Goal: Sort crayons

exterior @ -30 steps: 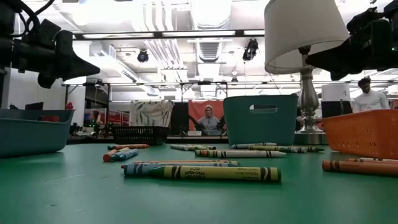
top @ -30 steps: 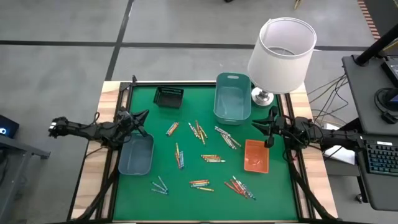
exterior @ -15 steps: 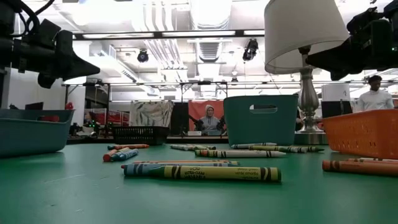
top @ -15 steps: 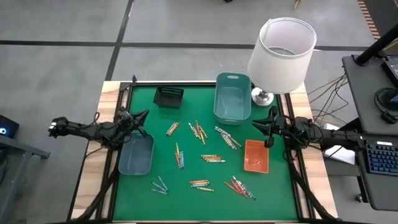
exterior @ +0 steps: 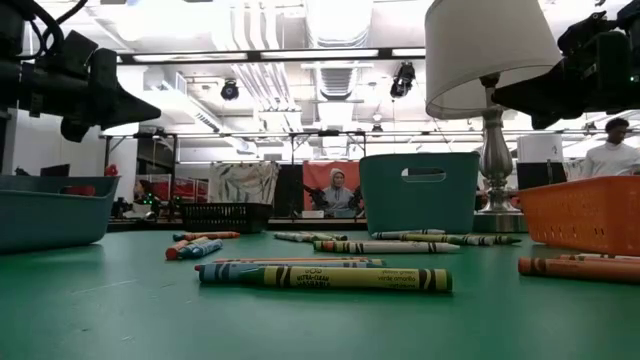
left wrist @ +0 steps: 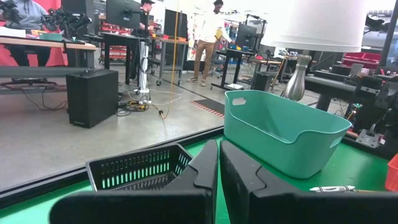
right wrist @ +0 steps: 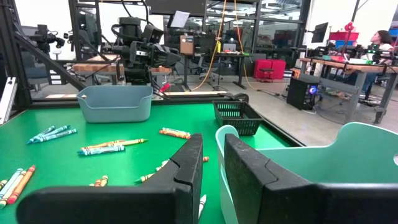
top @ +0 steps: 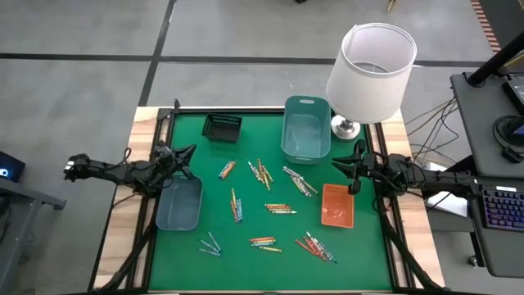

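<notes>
Orange tray [exterior: 590, 213] cut off right

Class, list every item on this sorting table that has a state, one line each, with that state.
Left end effector: shut, empty, above grey-blue plastic tray.
Right end effector: slightly parted, empty.
Scattered wax crayons: loose on the green mat.
Teal plastic bin: upright, empty.
Orange plastic tray: upright.
Black mesh basket: upright.

You had the crayons [top: 266, 205] scattered across the middle of the mat [top: 368, 246]. A small tray [top: 178, 204] sat at their left, another tray [top: 336, 205] at their right. Behind them stood the deep bin [top: 306, 129], with a mesh basket [top: 222, 128] to its left and the lamp [top: 370, 70] just beside its right, on the mat.
</notes>
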`<move>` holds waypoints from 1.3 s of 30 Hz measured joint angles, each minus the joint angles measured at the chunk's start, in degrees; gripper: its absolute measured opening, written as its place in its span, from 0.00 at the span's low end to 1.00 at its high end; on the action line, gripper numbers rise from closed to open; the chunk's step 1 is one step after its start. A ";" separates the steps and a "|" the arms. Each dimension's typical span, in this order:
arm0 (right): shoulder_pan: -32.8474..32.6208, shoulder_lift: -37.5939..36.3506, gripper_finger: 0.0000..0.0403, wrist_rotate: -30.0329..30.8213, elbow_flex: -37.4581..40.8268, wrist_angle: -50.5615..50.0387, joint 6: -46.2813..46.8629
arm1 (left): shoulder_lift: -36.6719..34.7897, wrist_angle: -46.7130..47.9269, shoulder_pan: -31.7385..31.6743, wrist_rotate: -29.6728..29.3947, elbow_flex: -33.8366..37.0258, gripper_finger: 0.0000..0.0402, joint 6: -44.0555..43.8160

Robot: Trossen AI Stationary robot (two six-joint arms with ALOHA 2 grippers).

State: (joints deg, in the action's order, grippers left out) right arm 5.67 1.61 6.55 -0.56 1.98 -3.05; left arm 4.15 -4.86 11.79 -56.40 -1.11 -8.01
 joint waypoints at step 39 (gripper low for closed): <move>-0.15 3.76 0.14 -0.22 0.00 17.45 33.07 | 8.50 -20.84 -0.26 7.51 0.01 0.00 -28.06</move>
State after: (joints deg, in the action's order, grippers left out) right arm 5.52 5.37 6.32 -0.56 19.42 30.02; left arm 12.65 -25.70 11.53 -48.89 -1.10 -36.07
